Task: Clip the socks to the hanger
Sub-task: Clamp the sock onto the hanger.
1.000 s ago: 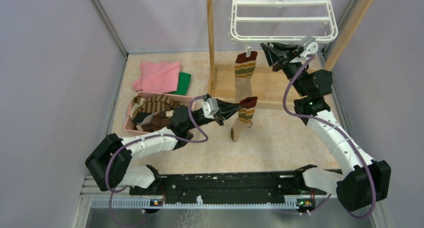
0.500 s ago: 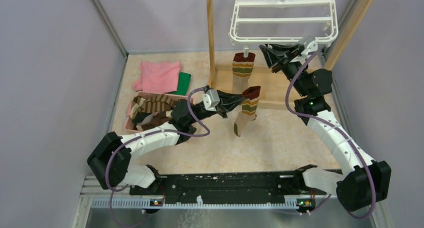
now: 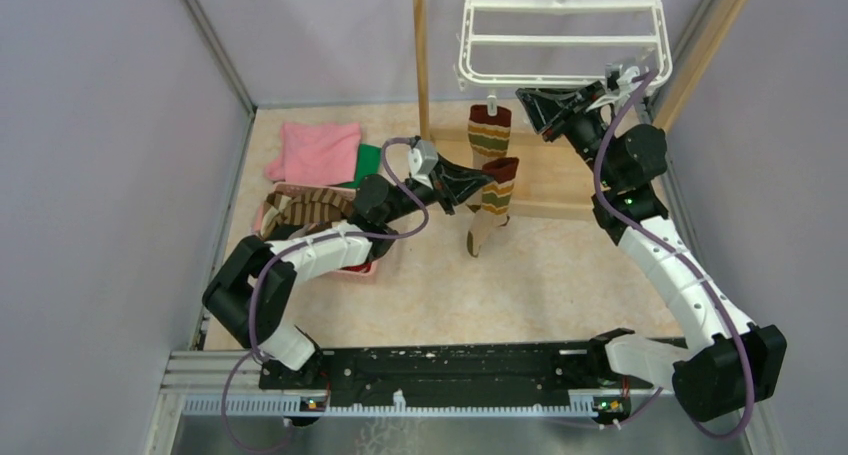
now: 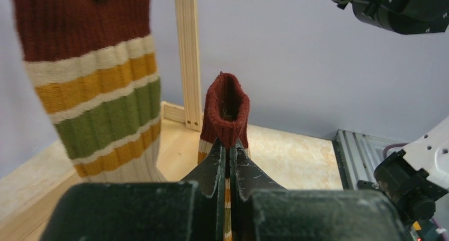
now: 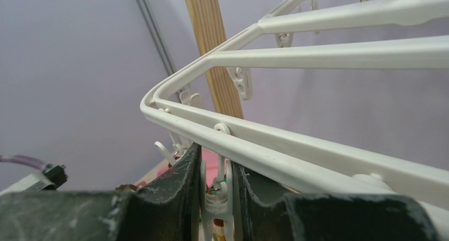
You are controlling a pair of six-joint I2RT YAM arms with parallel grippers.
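The pale bench (image 3: 560, 275) has a pink basket (image 3: 259, 237) on its left side. In it lie striped brown socks (image 3: 312, 210). Just past the basket are a pink cloth (image 3: 318, 150) and a green cloth (image 3: 369, 163), side by side and touching.

The left pincer (image 4: 229, 145) is in the middle, lifted above the bench. It is closed tight on a banded sock (image 4: 226, 111) just under its dark red cuff. The foot of that sock hangs down.

Just behind it, a second banded sock (image 3: 490, 135) hangs from the hanger (image 3: 560, 40), beside the wooden post (image 3: 421, 55).

Farther back and to the right, the right pincer (image 5: 216, 159) is up under the front rail of the hanger. It grips a small white clip (image 5: 217, 198) that hangs from the rail.
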